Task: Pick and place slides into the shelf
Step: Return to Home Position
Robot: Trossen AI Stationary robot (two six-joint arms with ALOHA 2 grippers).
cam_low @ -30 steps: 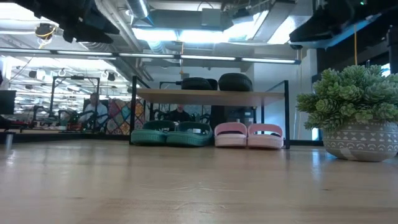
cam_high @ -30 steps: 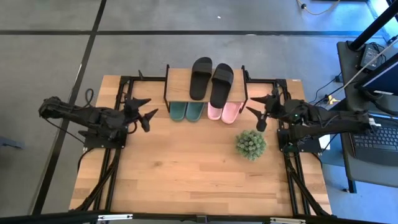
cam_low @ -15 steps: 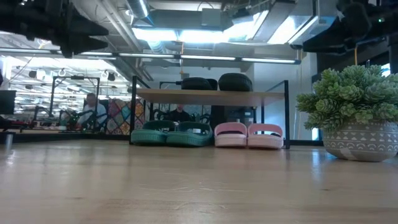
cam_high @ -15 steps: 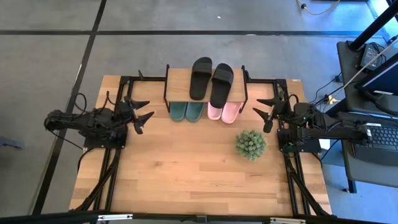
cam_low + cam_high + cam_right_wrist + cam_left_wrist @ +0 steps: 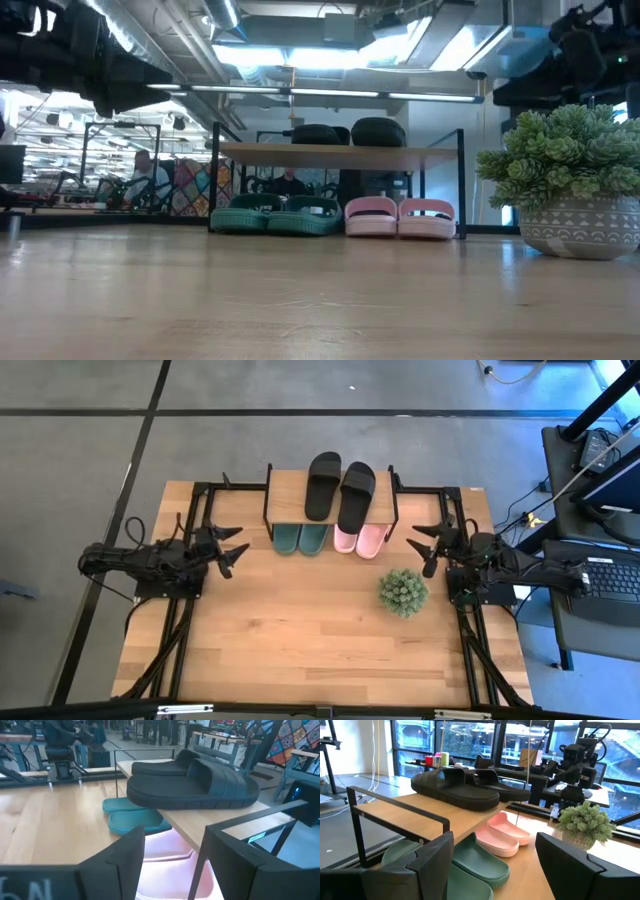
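- Three pairs of slides, all at the shelf point(image 5: 285, 492), which I see at the far-centre of the table point(image 5: 300, 650).
- Black pair point(image 5: 340, 490): on the plank top, side by side and touching. The R-side one sits slightly nearer the table's front.
- Dark green pair point(image 5: 300, 538): under the plank, L half, flat on the table, ends poking out the front.
- Pink pair point(image 5: 361, 540): under the plank, R half, just beside the green pair, also poking out the front.
- L gripper point(image 5: 242, 539): off the shelf's L-front corner, pointing toward it. My L wrist cam shows the fingers apart w/ nothing btwn them.
- R gripper point(image 5: 412, 540): mirrored off the shelf's R-front corner, fingers apart too, holding nothing.
- Low cam: both arms are up above the tabletop, not touching it.
- Plant point(image 5: 403, 591) in a patterned white pot: on the table, front-R of the shelf, near the R gripper, apart from the pink pair.
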